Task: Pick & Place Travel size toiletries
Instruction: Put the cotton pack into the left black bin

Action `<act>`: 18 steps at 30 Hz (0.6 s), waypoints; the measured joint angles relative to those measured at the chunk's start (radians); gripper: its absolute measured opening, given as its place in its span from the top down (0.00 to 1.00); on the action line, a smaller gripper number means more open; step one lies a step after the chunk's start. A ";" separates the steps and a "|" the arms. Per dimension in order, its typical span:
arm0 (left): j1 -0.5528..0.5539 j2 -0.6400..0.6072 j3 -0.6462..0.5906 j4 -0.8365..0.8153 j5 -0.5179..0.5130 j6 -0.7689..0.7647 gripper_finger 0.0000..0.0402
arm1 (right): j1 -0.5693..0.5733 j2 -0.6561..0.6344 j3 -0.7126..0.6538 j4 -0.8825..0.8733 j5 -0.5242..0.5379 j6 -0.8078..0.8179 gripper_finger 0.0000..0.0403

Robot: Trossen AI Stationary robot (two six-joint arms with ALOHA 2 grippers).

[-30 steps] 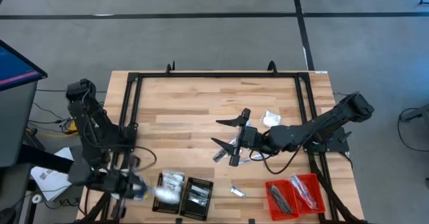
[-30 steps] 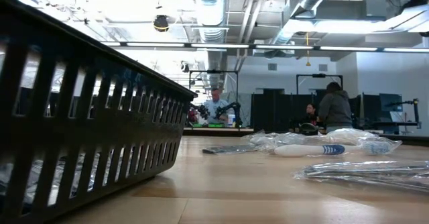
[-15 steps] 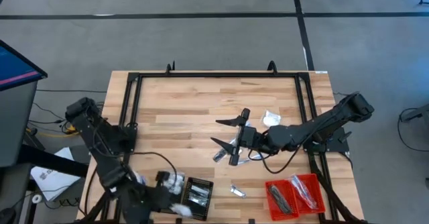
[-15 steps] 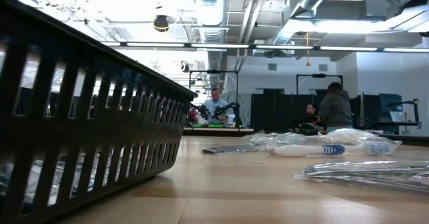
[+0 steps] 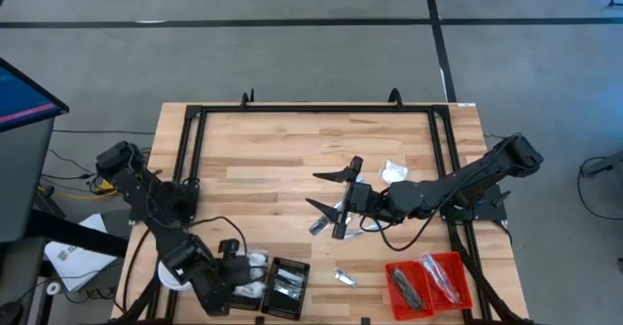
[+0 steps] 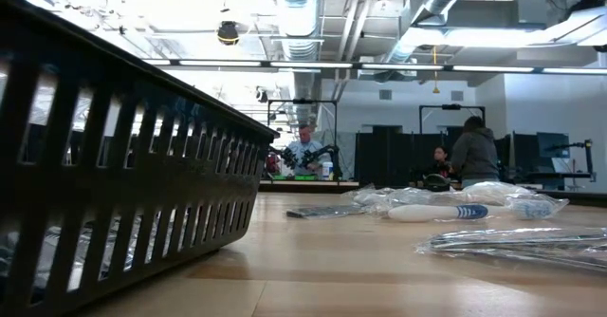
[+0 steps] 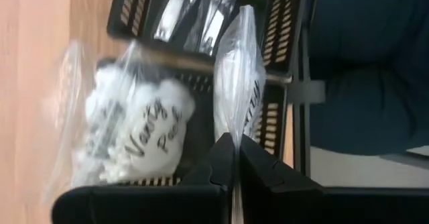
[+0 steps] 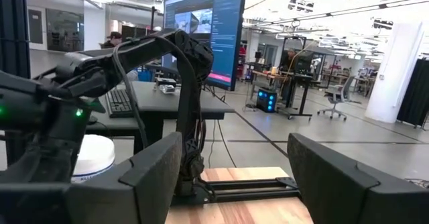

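Note:
At the table's near left, my left gripper (image 5: 237, 270) is shut on a clear printed packet (image 7: 238, 83) above a black ribbed tray (image 7: 275, 117). A second packet of white puffs (image 7: 134, 130) lies in that tray. The neighbouring black tray (image 5: 289, 284) holds silvery sachets (image 7: 194, 13). My right gripper (image 5: 329, 195) hangs open over the table's middle, holding nothing. Near it on the wood lie a white packet (image 5: 394, 172) and two silvery sachets (image 5: 319, 226) (image 5: 346, 277). My left gripper pinches the clear packet by one end (image 7: 234, 135) between its two fingers. The fingers slant downward over the black tray. The packet stretches out ahead of the fingertips, edge-on, above the tray. I cannot tell whether its far end touches the tray.
A red tray (image 5: 428, 281) with dark items sits at the near right. A white-topped round canister (image 8: 94, 160) stands on the table's near left corner. The low view shows the black tray's wall (image 6: 123, 165), a white and blue stick (image 6: 441, 213) and wrapped packets (image 6: 455, 195).
My left gripper has swung from beside the table's near left edge toward the right, over the black tray. It has sunk and tipped from about level to pointing steeply down, carrying the packet with it.

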 joint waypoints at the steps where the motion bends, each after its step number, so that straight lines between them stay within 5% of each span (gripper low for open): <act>1: -0.003 -0.003 -0.009 -0.003 0.001 -0.013 1.00 | 0.000 0.000 0.000 0.000 0.000 0.000 0.34; 18: 0.016 -0.004 -0.138 0.005 -0.057 -0.066 0.98 | -0.001 0.000 0.000 0.000 0.000 0.000 0.34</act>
